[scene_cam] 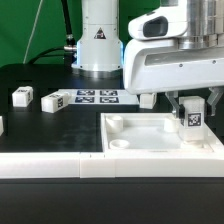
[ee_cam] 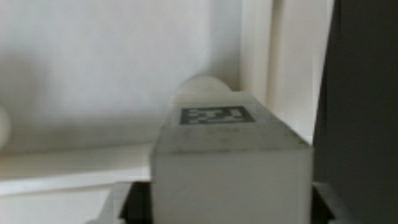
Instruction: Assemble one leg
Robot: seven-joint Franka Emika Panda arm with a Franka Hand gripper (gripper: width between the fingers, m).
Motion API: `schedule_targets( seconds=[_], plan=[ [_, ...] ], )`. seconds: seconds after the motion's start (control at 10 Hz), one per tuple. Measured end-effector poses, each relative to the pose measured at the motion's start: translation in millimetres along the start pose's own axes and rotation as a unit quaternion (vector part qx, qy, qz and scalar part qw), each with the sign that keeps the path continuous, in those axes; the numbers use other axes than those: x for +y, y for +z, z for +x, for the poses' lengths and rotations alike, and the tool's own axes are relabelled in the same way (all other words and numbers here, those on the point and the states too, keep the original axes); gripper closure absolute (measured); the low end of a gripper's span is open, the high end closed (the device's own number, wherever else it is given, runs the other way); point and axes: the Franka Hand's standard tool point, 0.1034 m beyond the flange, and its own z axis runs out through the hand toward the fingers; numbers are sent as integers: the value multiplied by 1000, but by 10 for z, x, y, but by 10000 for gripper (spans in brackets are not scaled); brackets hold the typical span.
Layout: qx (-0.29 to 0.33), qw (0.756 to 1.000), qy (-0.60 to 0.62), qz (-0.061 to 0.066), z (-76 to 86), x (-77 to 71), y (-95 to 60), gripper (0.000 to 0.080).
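Holding leg [scene_cam: 190,121] in gripper [scene_cam: 191,111], jaws narrowed onto its sides. Long axis upright, hanging straight below palm. Directly beneath: near right corner of tray part [scene_cam: 150,136]; hole there hidden. Straight descent likely.

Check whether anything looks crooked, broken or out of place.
Nothing stands out. The leg sits upright in the gripper at a corner of the white tray part, and several loose white blocks lie apart on the table.
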Motion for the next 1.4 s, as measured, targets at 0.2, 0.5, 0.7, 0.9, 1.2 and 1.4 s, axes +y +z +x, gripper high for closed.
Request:
schedule_targets(
  seconds=[0.2, 0.5, 0.7, 0.9, 1.2, 1.4],
  plan=[
    [9, 989, 148, -1, 25, 4, 7, 509],
    [7, 941, 339, -1, 21, 38, 16, 508],
    [11, 909, 416, -6, 12, 48, 16, 508],
    [6, 880, 475, -2, 4, 50, 20, 443],
    [5, 908, 419, -1, -10, 15, 26, 188],
    [6, 945, 327, -4, -41, -61, 29, 157]
  ],
)
